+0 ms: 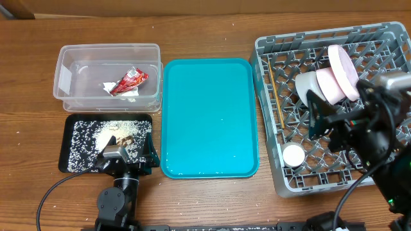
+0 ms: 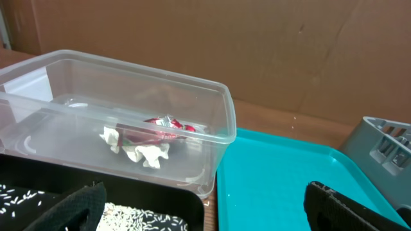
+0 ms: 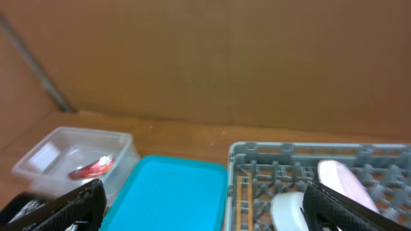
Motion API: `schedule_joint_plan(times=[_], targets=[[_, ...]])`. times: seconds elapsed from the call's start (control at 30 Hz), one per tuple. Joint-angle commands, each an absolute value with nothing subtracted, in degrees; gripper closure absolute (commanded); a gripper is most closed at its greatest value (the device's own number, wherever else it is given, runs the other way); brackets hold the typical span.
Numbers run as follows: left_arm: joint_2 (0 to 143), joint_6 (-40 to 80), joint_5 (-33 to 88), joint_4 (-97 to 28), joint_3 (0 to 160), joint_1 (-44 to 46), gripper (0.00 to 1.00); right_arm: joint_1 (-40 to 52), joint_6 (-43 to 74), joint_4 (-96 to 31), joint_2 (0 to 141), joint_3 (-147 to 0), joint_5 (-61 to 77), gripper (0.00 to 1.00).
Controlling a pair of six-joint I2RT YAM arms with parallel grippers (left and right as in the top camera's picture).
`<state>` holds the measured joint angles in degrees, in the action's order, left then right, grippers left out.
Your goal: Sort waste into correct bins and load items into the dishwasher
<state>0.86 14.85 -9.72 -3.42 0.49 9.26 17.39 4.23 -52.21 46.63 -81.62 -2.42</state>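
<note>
Crumpled red snack wrapper (image 1: 129, 81) lies inside the clear rectangular plastic tub (image 1: 61, 77) at the far left of the wooden desk (image 1: 205, 29). The small crumpled white tissue (image 2: 141, 152) touches it on the tub floor. Just in front of the tub sits the shallow black rectangular tray (image 1: 72, 125), with loose white-brown rice-like scraps (image 1: 115, 133) scattered across it.

The left claw (image 2: 205, 215) hovers at the near right corner of this tray. Its fingers are spread wide and it grasps nothing.

Beside both bins lies the large teal tray (image 1: 209, 115).

To its right stands the large square grey plastic dish rack (image 1: 264, 46). The thin wooden chopsticks (image 1: 277, 96) lie along the rack's left side. The small white cup (image 1: 293, 154) sits mouth down in its near left corner. The white bowl (image 1: 307, 86) rests on its side, and the round pale pink plate (image 1: 343, 70) stands tilted on edge, with a pink bowl between them.

The right claw (image 3: 209, 215) hangs above the rack on the near side of the bowls. Its fingers are released wide and it carries nothing.
</note>
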Motion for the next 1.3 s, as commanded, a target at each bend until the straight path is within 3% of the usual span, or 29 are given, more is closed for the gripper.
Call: schedule_joint_plan(times=[0.0, 0.63, 0.97, 1.27], targets=[[0.4, 15.0, -10.5, -3.3, 0.3, 8.8, 0.00, 11.2, 3.2, -47.4, 41.6, -71.2, 1.7, 0.00], [0.4, 15.0, -10.5, -3.3, 0.3, 8.8, 0.00, 4.6, 3.2, -17.6, 0.9, -14.5, 5.7, 0.00], [0.4, 15.0, -10.5, -3.3, 0.3, 8.8, 0.00, 4.6, 3.2, -0.7, 0.2, -0.5, 5.7, 0.00], [0.4, 15.0, -10.5, -3.3, 0.3, 8.8, 0.00, 4.6, 3.2, -4.3, 0.2, -0.4, 5.5, 0.00]])
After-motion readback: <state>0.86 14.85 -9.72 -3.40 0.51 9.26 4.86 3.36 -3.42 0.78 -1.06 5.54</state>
